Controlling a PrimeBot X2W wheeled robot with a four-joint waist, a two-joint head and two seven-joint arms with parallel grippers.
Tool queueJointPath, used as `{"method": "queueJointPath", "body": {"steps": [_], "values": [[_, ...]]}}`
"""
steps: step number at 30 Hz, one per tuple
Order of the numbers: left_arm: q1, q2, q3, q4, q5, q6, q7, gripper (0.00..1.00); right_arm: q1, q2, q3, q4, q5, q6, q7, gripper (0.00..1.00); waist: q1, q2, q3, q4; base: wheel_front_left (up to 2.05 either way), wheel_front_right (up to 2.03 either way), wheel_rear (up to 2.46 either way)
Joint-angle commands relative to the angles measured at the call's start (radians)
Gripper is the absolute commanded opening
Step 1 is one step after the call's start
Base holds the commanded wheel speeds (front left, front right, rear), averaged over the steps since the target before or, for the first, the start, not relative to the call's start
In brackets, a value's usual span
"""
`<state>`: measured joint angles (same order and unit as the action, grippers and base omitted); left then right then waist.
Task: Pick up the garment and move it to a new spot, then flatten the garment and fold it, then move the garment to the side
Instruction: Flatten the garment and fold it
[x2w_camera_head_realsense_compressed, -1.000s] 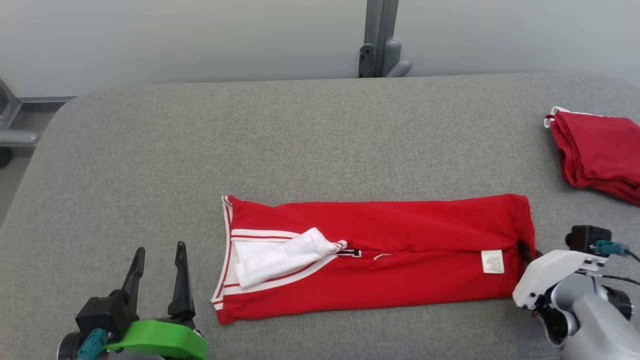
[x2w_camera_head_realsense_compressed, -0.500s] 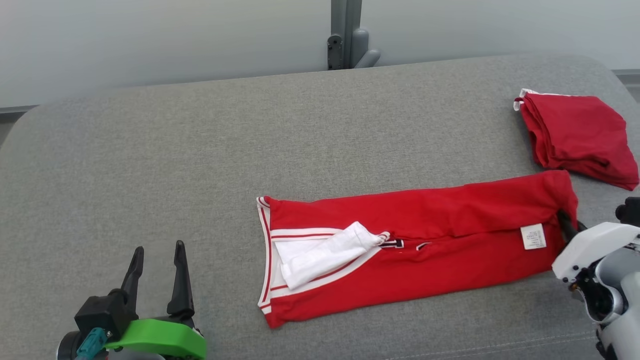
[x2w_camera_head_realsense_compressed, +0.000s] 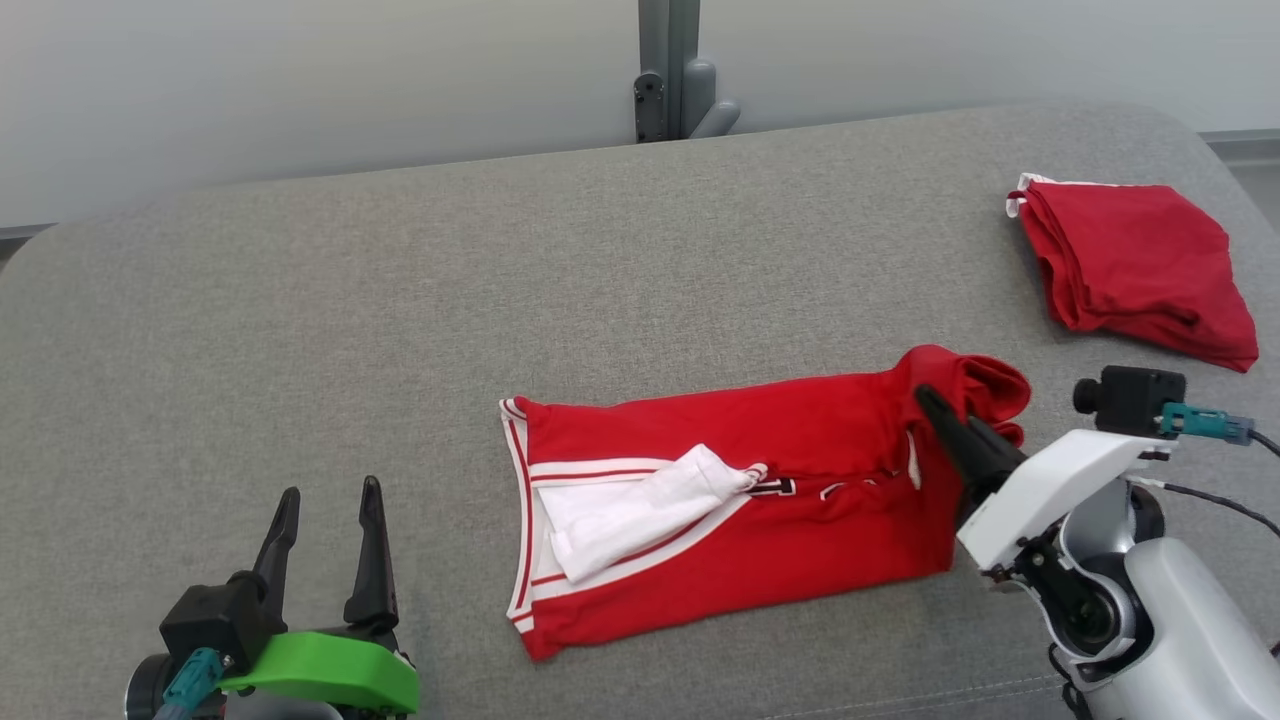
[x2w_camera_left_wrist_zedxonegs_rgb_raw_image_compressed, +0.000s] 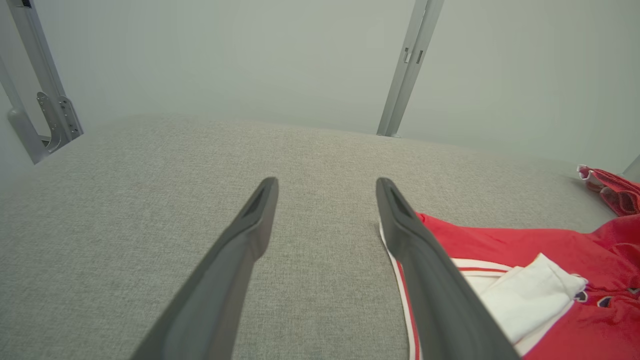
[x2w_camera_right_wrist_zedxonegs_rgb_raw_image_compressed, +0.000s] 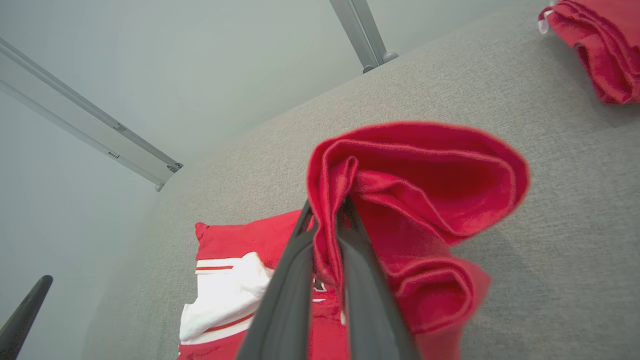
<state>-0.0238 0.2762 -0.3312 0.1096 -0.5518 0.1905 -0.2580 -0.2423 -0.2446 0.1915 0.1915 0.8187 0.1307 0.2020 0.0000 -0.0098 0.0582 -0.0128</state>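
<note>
**At the right end of the garment (x2w_camera_head_realsense_compressed: 760, 470): end-to-end fold in hand**

Toward the near edge of the tabletop (x2w_camera_head_realsense_compressed: 400, 300), the garment lay as a long red strip. Its long sides were turned in, and its white-trimmed neck end with the white lining (x2w_camera_head_realsense_compressed: 620, 510) pointed to your left. Your right gripper (x2w_camera_head_realsense_compressed: 925, 398) was clamped on the hem end. That end was raised off the surface and curled over on itself, with loose red loops hanging past the fingers in the right wrist view. Your left gripper (x2w_camera_head_realsense_compressed: 330, 495) stood with its jaws wide apart and empty. It was above bare tabletop, near the neck end but clear of the cloth.

Judged from this layout, flattening was done and the end-to-end fold was in hand. The next move called for the following:

1. Carry the hem end leftward over the strip toward the neck end.
2. Keep it low so that the layers underneath are not dragged.
3. Lay it down with the edges matched, then release.

The surface was grey woven fabric with rounded corners and a seam along the front. A folded red bundle (x2w_camera_head_realsense_compressed: 1130, 265) sat at the far right, well apart from the garment. Behind the tabletop was a plain pale wall (x2w_camera_head_realsense_compressed: 300, 80) with a grey metal post (x2w_camera_head_realsense_compressed: 670, 60).
</note>
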Motion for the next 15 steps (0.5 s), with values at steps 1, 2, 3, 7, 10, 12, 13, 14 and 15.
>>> {"method": "queueJointPath", "body": {"steps": [1,2,3,7,10,12,13,14,15], "values": [[-0.019,0.003,0.003,0.005,0.005,-0.007,-0.007,1.00,0.016,0.014,0.015,-0.033,0.015,0.000,0.015,0.00,0.0000,0.0098,0.001,0.013,0.00,0.00,0.00],[-0.021,0.002,0.002,0.006,0.005,-0.009,-0.007,1.00,0.018,0.024,0.025,-0.054,0.018,0.000,0.023,0.00,0.0000,0.0098,0.002,0.019,0.00,0.00,0.00],[-0.023,0.002,0.002,0.006,0.005,-0.009,-0.007,1.00,0.019,0.036,0.037,-0.070,0.022,0.000,0.030,0.00,0.0000,0.0098,0.003,0.026,0.00,0.00,0.00],[-0.028,0.000,-0.001,0.007,0.008,-0.011,-0.007,1.00,0.012,0.076,0.078,-0.101,0.037,0.000,0.049,0.00,0.0000,0.0098,0.005,0.048,0.00,0.00,0.00],[-0.034,-0.003,-0.006,0.008,0.011,-0.014,-0.007,1.00,-0.010,0.111,0.118,-0.096,0.038,0.000,0.056,0.00,0.0000,0.0098,0.007,0.072,0.00,0.00,0.00],[-0.039,-0.005,-0.010,0.011,0.012,-0.017,-0.007,1.00,-0.022,0.132,0.145,-0.078,0.037,0.000,0.052,0.00,0.0000,0.0098,0.009,0.090,0.00,0.00,0.00],[-0.042,-0.007,-0.012,0.012,0.011,-0.018,-0.007,1.00,-0.030,0.140,0.154,-0.065,0.036,0.000,0.045,0.00,0.0000,0.0098,0.010,0.100,0.00,0.00,0.00],[-0.045,-0.008,-0.014,0.014,0.011,-0.019,-0.007,1.00,-0.038,0.147,0.163,-0.053,0.035,0.000,0.040,0.00,0.0000,0.0098,0.012,0.109,0.00,0.00,0.00],[-0.048,-0.010,-0.016,0.016,0.012,-0.021,-0.007,1.00,-0.046,0.155,0.173,-0.037,0.036,0.000,0.032,0.00,0.0000,0.0098,0.014,0.118,0.00,0.00,0.00]]}}
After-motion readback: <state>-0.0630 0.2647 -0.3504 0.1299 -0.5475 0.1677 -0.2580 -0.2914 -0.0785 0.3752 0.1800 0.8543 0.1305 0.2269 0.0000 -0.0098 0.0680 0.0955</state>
